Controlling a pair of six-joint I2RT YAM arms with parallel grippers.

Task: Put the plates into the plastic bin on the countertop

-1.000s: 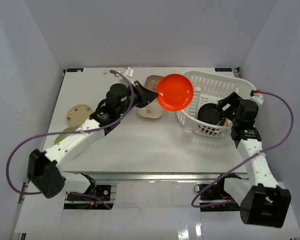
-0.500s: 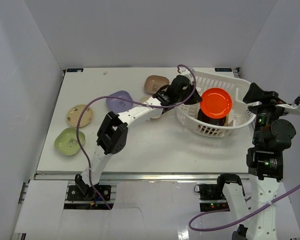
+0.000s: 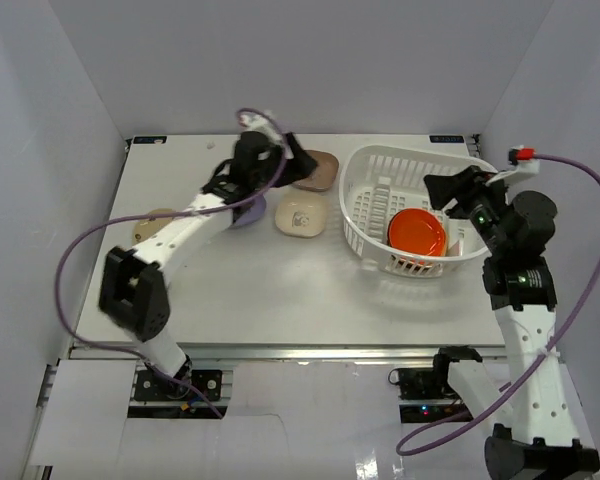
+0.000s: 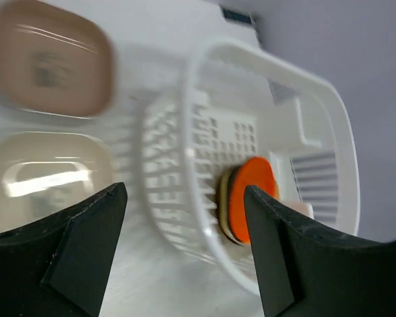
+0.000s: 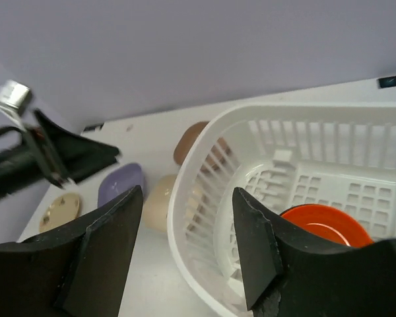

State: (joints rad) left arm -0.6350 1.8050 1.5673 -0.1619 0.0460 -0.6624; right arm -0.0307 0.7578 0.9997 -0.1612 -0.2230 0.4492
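Observation:
The white plastic bin stands at the right of the countertop. An orange plate lies inside it on top of a dark one. My left gripper hovers open and empty by the brown plate. Its wrist view looks past the open jaws at the bin wall and the orange plate. A cream plate lies left of the bin. The arm partly hides a lavender plate. My right gripper hangs open over the bin's right side, holding nothing.
A beige plate peeks out behind the left arm at the table's left. In the right wrist view the lavender plate, cream plate and brown plate sit left of the bin rim. Grey walls enclose the table.
My left gripper carried the orange plate over the bin, let it go and drew back left to the brown plate. The right arm swung in over the bin's right side.

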